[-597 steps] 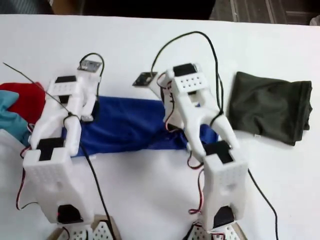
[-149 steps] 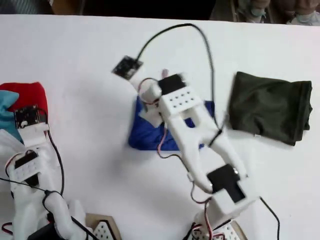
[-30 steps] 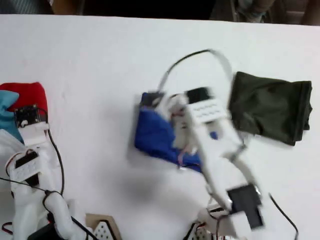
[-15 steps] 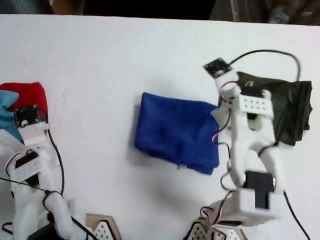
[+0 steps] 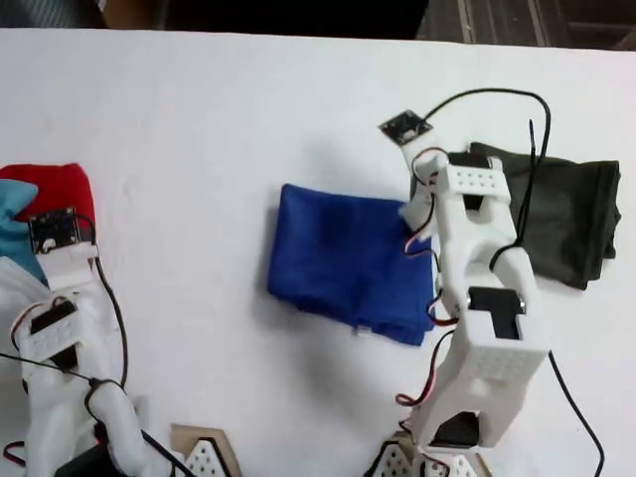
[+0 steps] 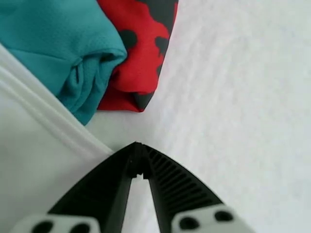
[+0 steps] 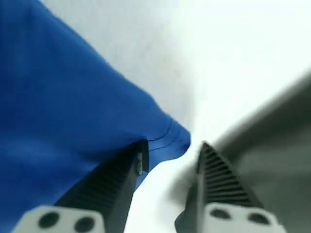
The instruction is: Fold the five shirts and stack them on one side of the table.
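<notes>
White counter (image 5: 199, 119) is carrying five shirts and two arms. One blue shirt (image 5: 348, 258) is lying folded into a rough rectangle near the middle. One green shirt (image 5: 571, 219), dark and also folded, is lying just beside it toward the right edge, with a narrow strip of counter showing between the two. Three more are sitting together at the left edge: a red shirt (image 5: 50, 194) with black spots, a teal shirt (image 5: 12, 224) bunched against it and touching it, and a white shirt (image 6: 34, 165) lying beside the teal one.

Right arm (image 5: 477, 298) is stretching up from the near edge and covering the gap between the blue and green shirts, hiding the blue shirt's right edge and part of the green one's left edge. Right hand (image 7: 172, 148) is standing partly open and gripping nothing; one finger is sitting over the blue shirt's corner and the other is lying toward the green shirt, so the corner is poking out between them. A black cable (image 5: 497, 94) is looping from that arm over the green shirt.

Left arm (image 5: 60, 338) is resting by the near left corner, next to the three-shirt pile. Left hand (image 6: 141, 148) is pinched closed with its tips meeting and nothing between them, hanging over the white shirt's edge, near the red and teal shirts but apart from them.
</notes>
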`<state>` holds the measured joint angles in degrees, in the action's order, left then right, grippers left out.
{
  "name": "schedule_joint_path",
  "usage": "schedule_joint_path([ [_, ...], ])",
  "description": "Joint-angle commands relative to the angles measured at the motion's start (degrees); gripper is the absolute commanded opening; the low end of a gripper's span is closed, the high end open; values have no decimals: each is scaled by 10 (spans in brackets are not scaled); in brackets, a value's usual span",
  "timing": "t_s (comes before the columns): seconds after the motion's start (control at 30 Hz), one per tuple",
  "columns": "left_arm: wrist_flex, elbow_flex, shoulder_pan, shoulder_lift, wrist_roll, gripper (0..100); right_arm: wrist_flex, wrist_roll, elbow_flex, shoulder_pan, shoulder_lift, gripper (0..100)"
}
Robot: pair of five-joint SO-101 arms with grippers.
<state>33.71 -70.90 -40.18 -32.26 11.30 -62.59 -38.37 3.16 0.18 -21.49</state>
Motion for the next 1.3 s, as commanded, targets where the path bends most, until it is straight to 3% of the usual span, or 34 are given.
schedule_joint_path([
  [0.0, -9, 1, 4, -17, -7, 26, 5, 4, -41, -6, 4, 19],
  [0.43, -9, 1, 4, -17, -7, 26, -2, 4, -54, -4, 0, 36],
  [0.63, -9, 1, 4, -17, -7, 26, -26, -1, -55, -7, -1, 227],
  [0.83, -9, 1, 4, -17, -7, 26, -24, -1, -54, -7, -2, 170],
  [1.27, -9, 1, 4, -17, -7, 26, -24, 4, -96, -3, -101, 157],
])
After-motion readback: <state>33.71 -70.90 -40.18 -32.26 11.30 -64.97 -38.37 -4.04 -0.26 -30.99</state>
